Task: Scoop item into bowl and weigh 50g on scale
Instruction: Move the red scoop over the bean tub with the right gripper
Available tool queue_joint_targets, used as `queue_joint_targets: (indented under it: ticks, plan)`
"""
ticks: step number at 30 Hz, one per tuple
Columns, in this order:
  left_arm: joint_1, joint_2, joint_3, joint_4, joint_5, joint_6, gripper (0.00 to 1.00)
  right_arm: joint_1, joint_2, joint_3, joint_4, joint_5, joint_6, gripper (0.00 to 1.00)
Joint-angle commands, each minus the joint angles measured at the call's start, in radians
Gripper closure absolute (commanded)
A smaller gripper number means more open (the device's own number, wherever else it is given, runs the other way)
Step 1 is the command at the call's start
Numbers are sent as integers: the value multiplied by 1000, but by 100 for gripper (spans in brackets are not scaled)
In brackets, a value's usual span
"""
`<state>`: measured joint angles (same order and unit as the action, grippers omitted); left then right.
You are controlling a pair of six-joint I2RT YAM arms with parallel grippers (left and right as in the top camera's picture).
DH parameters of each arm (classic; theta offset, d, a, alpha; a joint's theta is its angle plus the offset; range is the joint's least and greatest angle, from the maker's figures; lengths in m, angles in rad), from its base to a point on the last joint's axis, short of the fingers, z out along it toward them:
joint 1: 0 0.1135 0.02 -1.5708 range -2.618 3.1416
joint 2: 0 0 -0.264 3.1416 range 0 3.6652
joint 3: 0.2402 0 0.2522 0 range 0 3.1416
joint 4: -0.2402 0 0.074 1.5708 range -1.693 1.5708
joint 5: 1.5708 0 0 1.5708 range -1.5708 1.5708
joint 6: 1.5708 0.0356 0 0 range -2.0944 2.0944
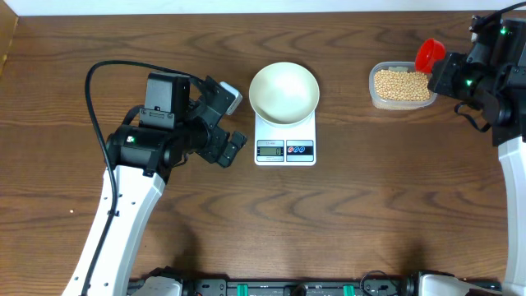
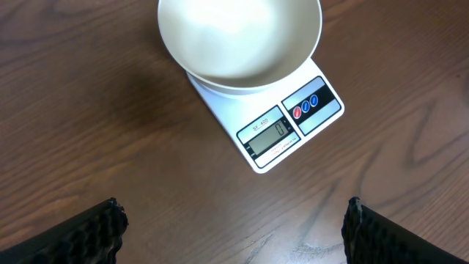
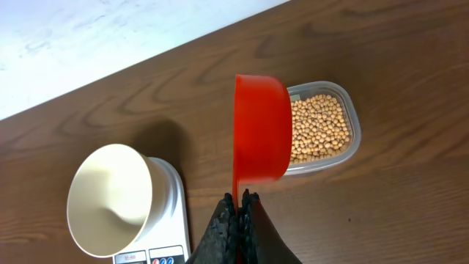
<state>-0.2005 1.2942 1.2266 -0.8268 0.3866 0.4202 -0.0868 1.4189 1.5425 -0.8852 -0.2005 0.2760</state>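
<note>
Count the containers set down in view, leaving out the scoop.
2. The white bowl sits on the scale mid-table; the clear tub of beans stands on the table toward the right arm's side. No others seem hidden.

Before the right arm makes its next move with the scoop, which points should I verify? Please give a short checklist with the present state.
1. Bowl sits on the scale: ok.
2. Bowl is empty inside: ok.
3. Display reads zero: ok.
4. Right gripper is shut on the red scoop by its handle: ok.
5. Scoop is loaded with beans from the tub: cannot tell, its inside faces away.
6. Left gripper is open and apart from the bowl: ok.
</note>
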Motion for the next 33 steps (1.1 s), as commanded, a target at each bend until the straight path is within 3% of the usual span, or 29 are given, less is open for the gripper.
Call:
queue_joint_targets:
  ticks: [1,33]
  plan:
    - [-2,-1,14,-3,-5,13,4,-4,-7,24,2,8,-16,99]
    - [-2,-1,14,-3,-6,13,4,-4,-7,24,-60,19,-27,99]
